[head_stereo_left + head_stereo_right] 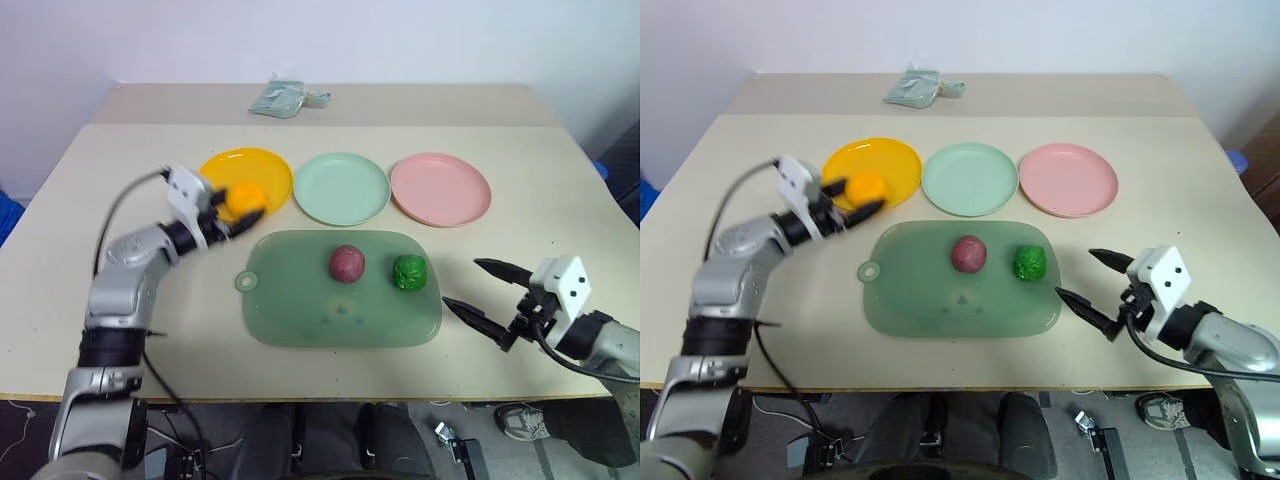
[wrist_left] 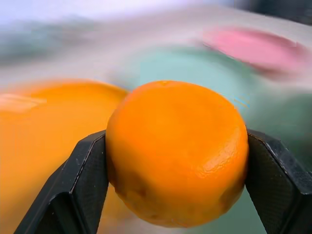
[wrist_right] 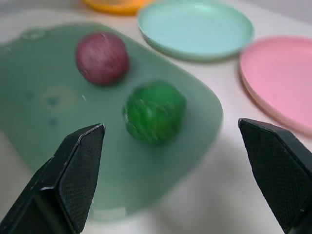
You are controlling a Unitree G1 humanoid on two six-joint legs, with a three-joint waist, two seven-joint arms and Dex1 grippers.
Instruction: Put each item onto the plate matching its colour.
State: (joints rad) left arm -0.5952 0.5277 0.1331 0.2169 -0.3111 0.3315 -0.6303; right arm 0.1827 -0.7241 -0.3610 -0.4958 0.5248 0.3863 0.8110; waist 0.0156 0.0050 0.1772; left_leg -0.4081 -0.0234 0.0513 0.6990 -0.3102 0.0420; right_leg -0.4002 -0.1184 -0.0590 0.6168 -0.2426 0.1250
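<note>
Beige desk (image 1: 560,190) carries, at its centre, a green tray (image 1: 300,310) with the maroon ball (image 1: 347,263) and, at its 3 o'clock, the green lump (image 1: 410,272). At the tray's 12 o'clock lie the yellow plate (image 1: 262,168), mint plate (image 1: 341,188) and pink plate (image 1: 440,188). Over the yellow plate's near rim, the left pincer (image 1: 243,207) grips the orange ball (image 2: 178,151); the right pincer (image 1: 478,288) gapes empty at the tray's 4 o'clock.
</note>
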